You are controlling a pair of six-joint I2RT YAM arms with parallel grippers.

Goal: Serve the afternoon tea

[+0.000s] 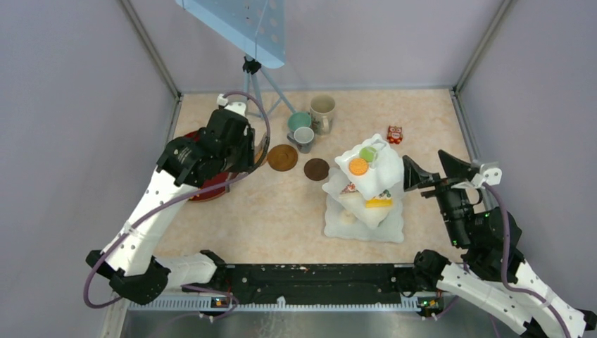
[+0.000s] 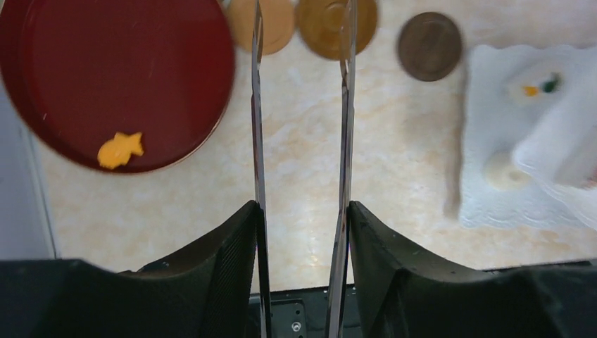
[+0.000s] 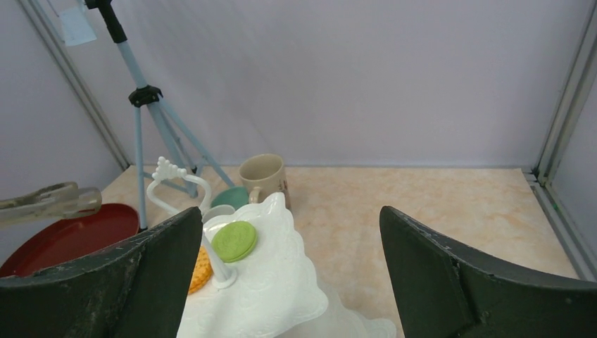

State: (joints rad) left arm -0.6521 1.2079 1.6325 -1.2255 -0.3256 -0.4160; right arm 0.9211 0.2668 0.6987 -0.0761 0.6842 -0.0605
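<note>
- The table [image 1: 281, 218] is seen whole only from above; each wrist camera catches just a part of it.
- The white three-tier stand [image 1: 366, 204] sits on the right half of the table, just in front of the right gripper [image 1: 429, 169]. The top view shows all its tiers. The right wrist view shows the top tier, the loop handle and part of a lower tier. The left wrist view shows a blurred corner at its right edge.
- The dark-red tray [image 2: 112, 77] lies at the left. From above, the left arm [image 1: 162, 204] covers most of it. The left wrist view shows its inside, with one orange fish-shaped cookie [image 2: 120, 149] on it.
- The left gripper [image 2: 303, 211] hangs near the tray's rim, its fingers about half closed and pressed on the two blades of the metal tongs [image 2: 257, 127]. The blade tips run off the top of that frame, and the top view shows only small parts of the tongs.
- The right gripper's fingers stand wide apart and hold nothing.
- At the back stand the beige mug [image 1: 322, 113], the teal mug [image 1: 299, 121] and the grey mug [image 1: 304, 137], close together. In the right wrist view the stand partly hides the two smaller ones.
- The left wrist view shows three brown coasters [image 2: 429, 46], two of them cut off by the top edge; the top view shows only two plainly.
- A green cookie [image 1: 367, 153] and an orange cookie [image 1: 358, 166] lie on the top tier. The pieces on the lower tiers are too small to make out.
- A small red toy [image 1: 395, 134] lies on the table behind the stand, seen only from above.
</note>
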